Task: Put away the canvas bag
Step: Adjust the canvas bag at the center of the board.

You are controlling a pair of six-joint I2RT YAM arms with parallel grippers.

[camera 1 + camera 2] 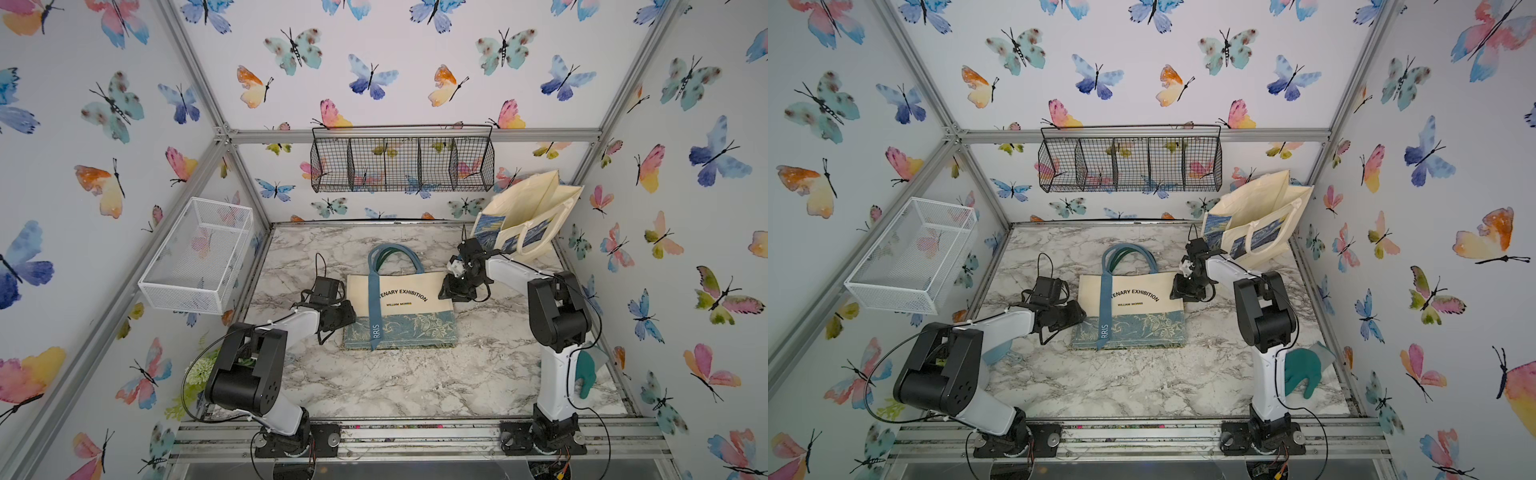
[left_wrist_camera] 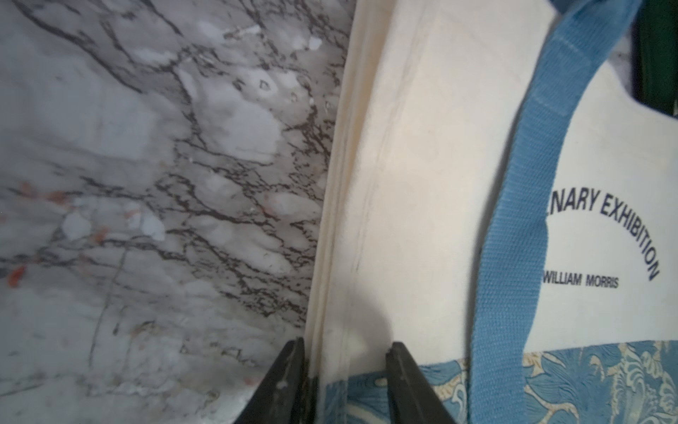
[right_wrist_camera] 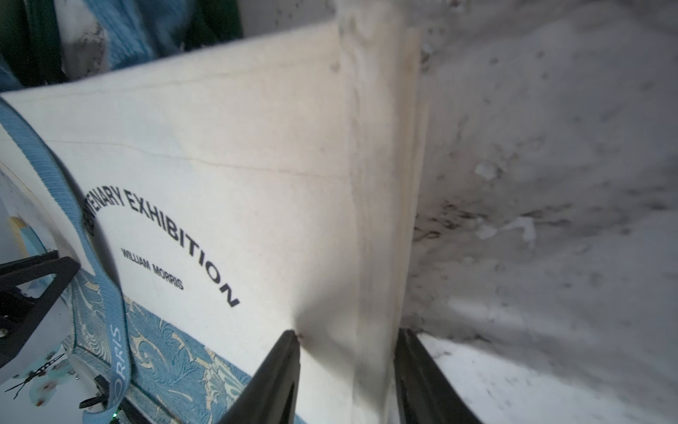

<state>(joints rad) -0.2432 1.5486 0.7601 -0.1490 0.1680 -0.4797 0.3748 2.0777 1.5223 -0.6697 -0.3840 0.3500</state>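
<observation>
Cream canvas bag (image 1: pixel 409 309), lettered EXHIBITION and WILLIAM MORRIS, with a blue floral band along its bottom and blue webbing handles, lies flat in the middle of the marble table (image 1: pixel 374 382). The left gripper (image 2: pixel 346 348) stands half open astride one side edge, the right gripper (image 3: pixel 348 336) likewise astride the opposite edge, neither clamped

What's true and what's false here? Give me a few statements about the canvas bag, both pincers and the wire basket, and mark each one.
1. The canvas bag lies flat on the marble table. True.
2. The left pincer straddles the bag's side edge. True.
3. The right pincer grips the handles. False: it straddles the opposite side edge; the handles lie free.
4. The black wire basket sits on the table. False: it hangs on the back wall.
</observation>
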